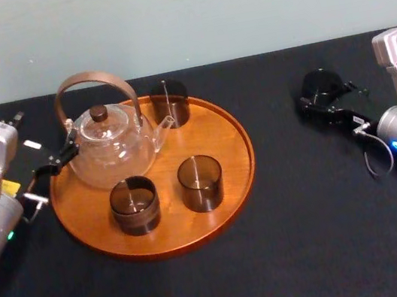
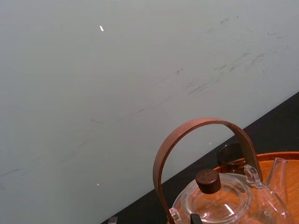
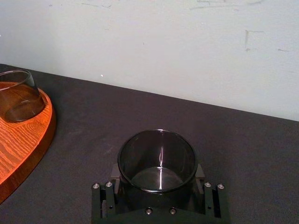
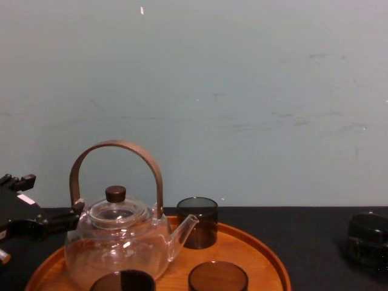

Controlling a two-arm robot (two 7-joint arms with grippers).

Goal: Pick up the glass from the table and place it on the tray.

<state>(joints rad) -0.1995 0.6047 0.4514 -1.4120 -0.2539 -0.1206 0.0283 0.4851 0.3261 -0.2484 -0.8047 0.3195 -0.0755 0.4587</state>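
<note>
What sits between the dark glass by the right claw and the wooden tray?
Nothing: only bare black table separates the glass at the right gripper from the tray, per the head view.

The glass (image 3: 157,161) is glossy, the tray (image 1: 224,144) grained wood, the table (image 1: 327,234) matte.

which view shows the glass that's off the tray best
Right wrist view: the glass is close, rim and base clear, held in the right gripper. Head view shows it far off and dark; chest view, low at the edge.
</note>
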